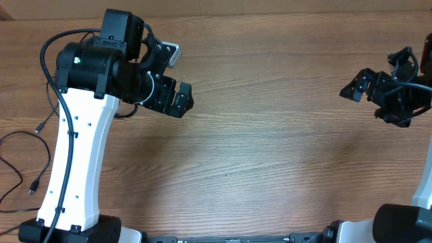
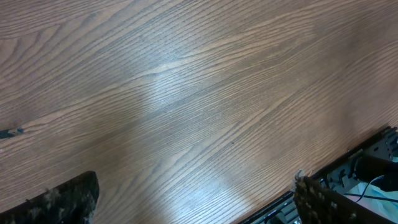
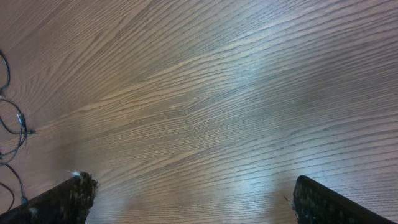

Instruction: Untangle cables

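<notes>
the left arm (image 1: 74,155) rises from its base at 7 o'clock in the overhead view. its white link slants up to a black joint at 10 o'clock, and the wrist bends toward 3 o'clock. the left gripper (image 2: 193,208) has its jaws spread wide and holds nothing. the right arm (image 1: 425,185) runs up the edge from 5 o'clock to 3 o'clock, with its wrist turned toward 9 o'clock. the right gripper (image 3: 193,208) gapes just as wide and is also empty.
</notes>
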